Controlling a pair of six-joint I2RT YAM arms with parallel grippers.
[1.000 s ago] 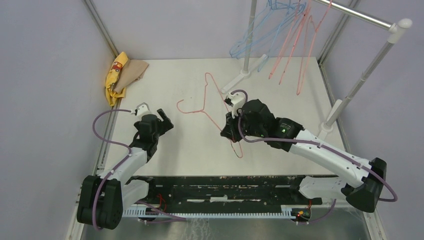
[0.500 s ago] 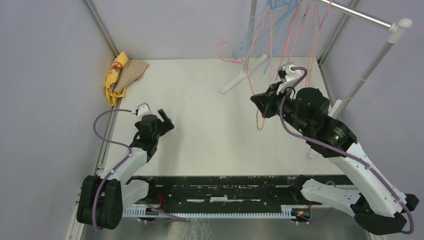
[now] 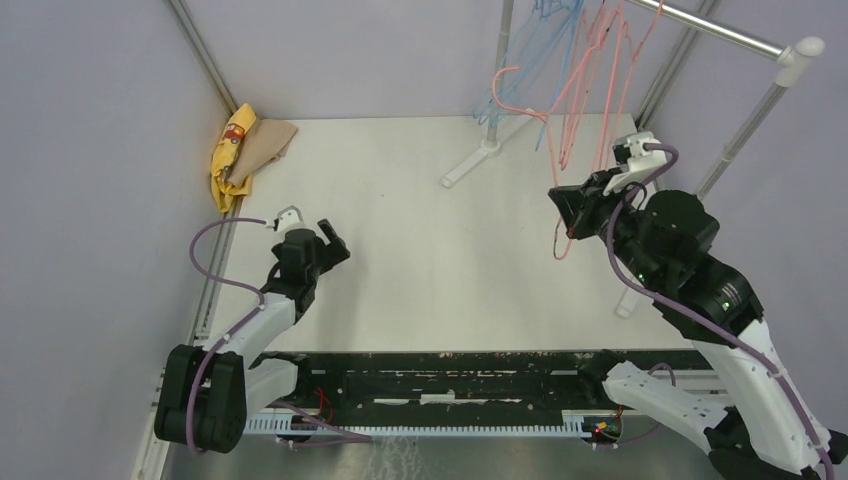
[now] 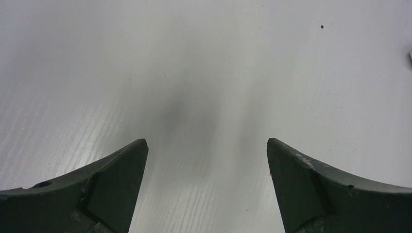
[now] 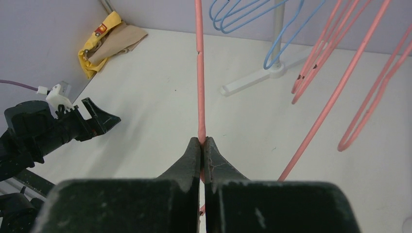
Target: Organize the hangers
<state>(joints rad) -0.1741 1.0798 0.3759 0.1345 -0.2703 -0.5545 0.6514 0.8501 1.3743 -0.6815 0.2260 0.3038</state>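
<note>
White table (image 3: 420,250) bears a yellow-and-tan cloth (image 3: 245,148) far left, rack base (image 3: 470,162) at back.

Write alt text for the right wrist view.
The right pincer, shut, grips a thin pink-red wire hanger whose wire runs straight up out of frame. Behind it, light blue wire hangers and more pink-red wire hangers hang above the white table; a crumpled yellow and tan cloth lies in the far left corner.

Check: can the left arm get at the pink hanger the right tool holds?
Probably not: the right tool pinches the pink hanger by the rack, far across from the open left tool.
</note>
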